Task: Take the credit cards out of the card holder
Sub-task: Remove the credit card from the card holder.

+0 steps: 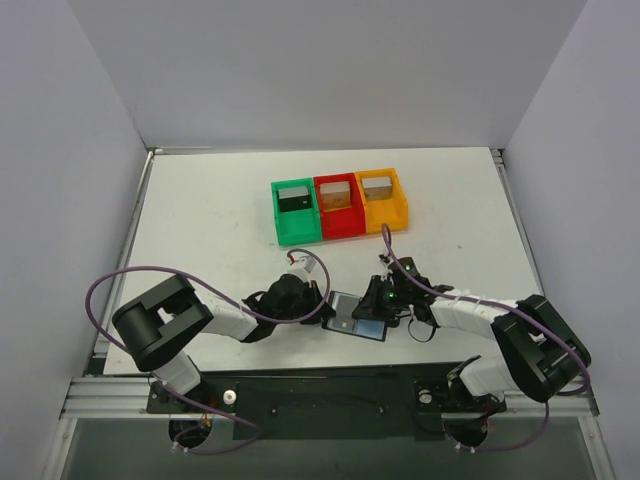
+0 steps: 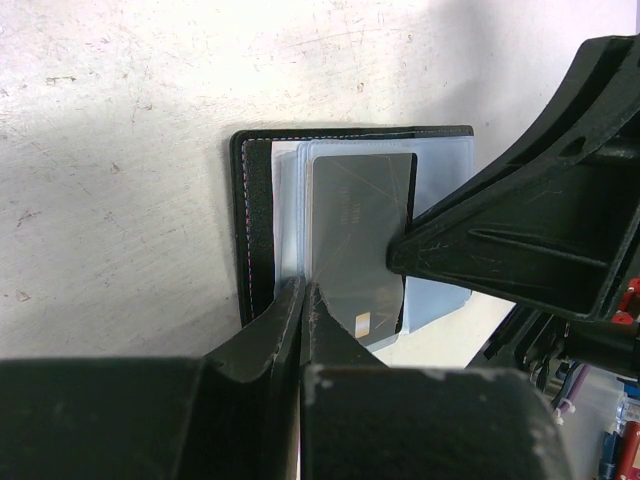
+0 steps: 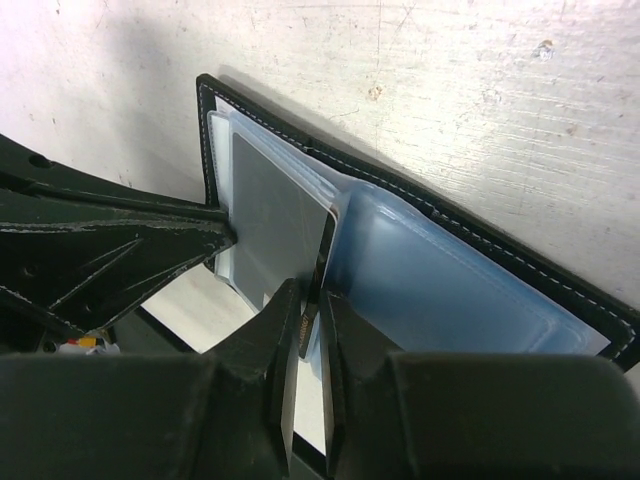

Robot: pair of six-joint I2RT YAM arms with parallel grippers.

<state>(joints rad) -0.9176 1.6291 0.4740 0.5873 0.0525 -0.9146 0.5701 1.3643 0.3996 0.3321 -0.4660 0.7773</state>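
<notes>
Now, left gripper (image 2: 301, 300): the fingers are pressed together to a hairline at the edge of the card holder (image 2: 255, 220), on the seam between the black cover and the clear sleeves. I cannot tell whether a sleeve edge is nipped between them. I read it as an anchor, so the holder won't slide when the other arm pulls.
Right gripper (image 3: 312, 305): it is pinching the edge of the grey card (image 3: 275, 215) on the side nearest its own wrist. I cannot tell whether sleeve plastic is caught with the card.
Card holder, place: it lies open on the table (image 1: 220, 220), cover down, at the near middle between the two grippers and touched by both.
Clear sleeves (image 3: 440, 275): bluish leaves lying on the holder's right half; they look empty from my seat.
Left wrist view only: it shows a gold chip patch at one card corner and the right arm's finger (image 2: 500, 240) meeting the card.
Right wrist view only: it shows the card's leaf tilted up off the sleeves, and the stitching along the cover's rim.
Top view only: the green bin (image 1: 296, 232), red bin (image 1: 340, 228) and orange bin (image 1: 386, 220) stand in a row at the far side, well apart from the holder. Something lies in each, too small to name.
</notes>
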